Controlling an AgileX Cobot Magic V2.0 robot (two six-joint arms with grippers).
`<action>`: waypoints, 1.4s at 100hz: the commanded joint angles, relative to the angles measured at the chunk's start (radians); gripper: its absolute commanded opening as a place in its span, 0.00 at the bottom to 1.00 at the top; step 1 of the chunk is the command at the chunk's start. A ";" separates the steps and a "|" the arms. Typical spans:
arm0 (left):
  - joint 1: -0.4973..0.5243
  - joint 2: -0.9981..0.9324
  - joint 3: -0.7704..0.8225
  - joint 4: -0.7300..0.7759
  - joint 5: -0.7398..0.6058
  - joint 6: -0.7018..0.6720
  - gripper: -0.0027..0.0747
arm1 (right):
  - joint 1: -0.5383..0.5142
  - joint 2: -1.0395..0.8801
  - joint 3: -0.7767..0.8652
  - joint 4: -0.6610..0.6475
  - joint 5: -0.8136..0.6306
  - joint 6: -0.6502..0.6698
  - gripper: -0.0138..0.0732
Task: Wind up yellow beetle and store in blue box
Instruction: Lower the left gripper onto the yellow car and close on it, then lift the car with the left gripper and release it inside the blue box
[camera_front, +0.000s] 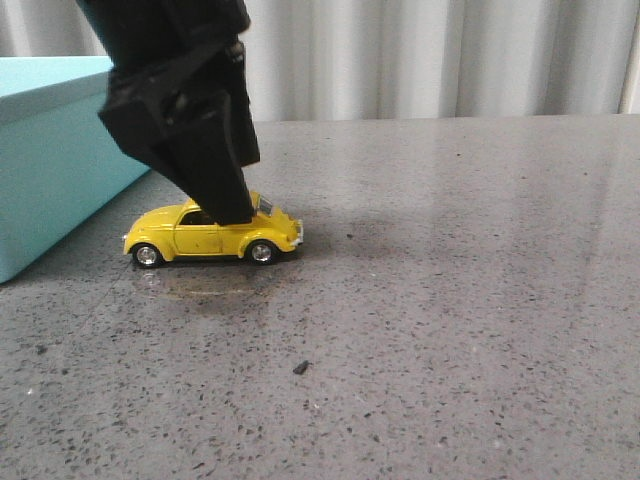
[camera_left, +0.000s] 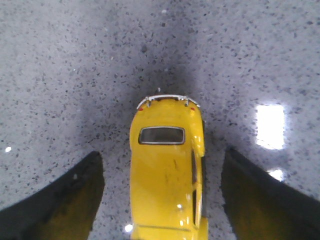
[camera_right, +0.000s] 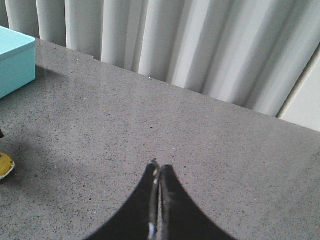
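At far left sits the blue box (camera_front: 50, 160); beside it on the table (camera_front: 450, 300) my left gripper (camera_left: 162, 195) straddles the yellow beetle (camera_front: 212, 233), fingers spread, not touching; my right gripper (camera_right: 158, 200) waits, fingers pressed together; closing off-centre, I judge, could skid the glossy car away.
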 joint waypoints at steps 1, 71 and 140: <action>0.004 -0.022 -0.028 -0.032 -0.042 0.001 0.63 | 0.003 0.003 -0.022 -0.012 -0.069 -0.008 0.10; 0.058 0.027 -0.024 -0.092 -0.024 0.001 0.51 | 0.003 0.003 -0.022 -0.012 -0.061 -0.008 0.10; 0.162 -0.110 -0.384 0.054 -0.019 -0.155 0.08 | 0.003 0.003 -0.022 -0.046 -0.062 -0.008 0.10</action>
